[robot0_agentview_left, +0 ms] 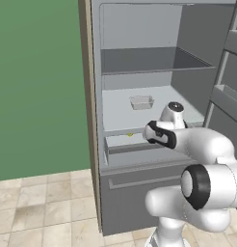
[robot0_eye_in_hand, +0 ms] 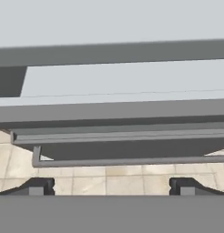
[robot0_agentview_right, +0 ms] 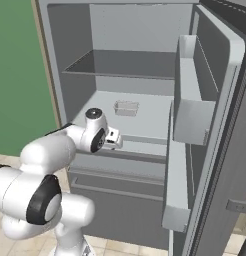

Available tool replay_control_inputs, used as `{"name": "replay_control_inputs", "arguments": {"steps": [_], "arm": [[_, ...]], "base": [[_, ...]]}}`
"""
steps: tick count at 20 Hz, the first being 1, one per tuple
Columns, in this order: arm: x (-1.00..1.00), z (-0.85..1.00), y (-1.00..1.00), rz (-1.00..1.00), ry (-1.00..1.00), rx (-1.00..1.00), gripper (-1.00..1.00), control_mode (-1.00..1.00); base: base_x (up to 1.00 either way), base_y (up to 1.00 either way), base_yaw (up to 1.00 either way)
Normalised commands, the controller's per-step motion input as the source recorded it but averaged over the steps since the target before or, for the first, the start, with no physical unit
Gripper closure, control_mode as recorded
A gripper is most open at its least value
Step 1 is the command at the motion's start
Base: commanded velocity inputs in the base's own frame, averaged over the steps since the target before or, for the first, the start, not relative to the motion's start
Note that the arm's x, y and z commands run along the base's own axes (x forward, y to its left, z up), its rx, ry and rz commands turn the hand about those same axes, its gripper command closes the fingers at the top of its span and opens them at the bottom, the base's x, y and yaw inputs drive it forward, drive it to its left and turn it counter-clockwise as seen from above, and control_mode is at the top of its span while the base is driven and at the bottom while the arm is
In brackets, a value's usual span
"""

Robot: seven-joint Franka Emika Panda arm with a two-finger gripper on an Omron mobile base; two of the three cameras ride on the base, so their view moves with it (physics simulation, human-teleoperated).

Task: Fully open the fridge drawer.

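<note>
No readable text (none anywhere).

A plain green wall (robot0_agentview_left: pixel 38 82) stands at left, matte and evenly lit. The floor (robot0_agentview_left: pixel 43 207) below is beige stone tile with pale grout lines, mottled in tone. Wall and floor meet in a straight line.

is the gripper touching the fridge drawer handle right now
Apart. In the hand view, both fingertips sit spread wide below the fridge drawer, with floor tiles visible between them and its handle.
</note>
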Motion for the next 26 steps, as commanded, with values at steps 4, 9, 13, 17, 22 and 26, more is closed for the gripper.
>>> {"name": "replay_control_inputs", "arguments": {"steps": [4,9,13,17,22,26], "arm": [[0.34,-0.24,0.00,0.00,0.00,0.01,-1.00,-1.00],[0.36,-0.14,0.00,0.00,0.00,0.00,-1.00,-1.00],[0.37,-0.19,0.00,0.00,0.00,0.00,-1.00,-1.00],[0.28,-0.26,0.00,0.00,0.00,0.00,-1.00,-1.00],[0.23,-0.27,0.00,0.00,0.00,0.00,-1.00,-1.00],[0.20,-0.18,0.00,0.00,0.00,0.00,-1.00,-1.00]], "base": [[0.00,0.00,0.00],[0.00,0.00,0.00],[0.00,0.00,0.00],[0.00,0.00,0.00],[0.00,0.00,0.00],[0.00,0.00,0.00]]}}
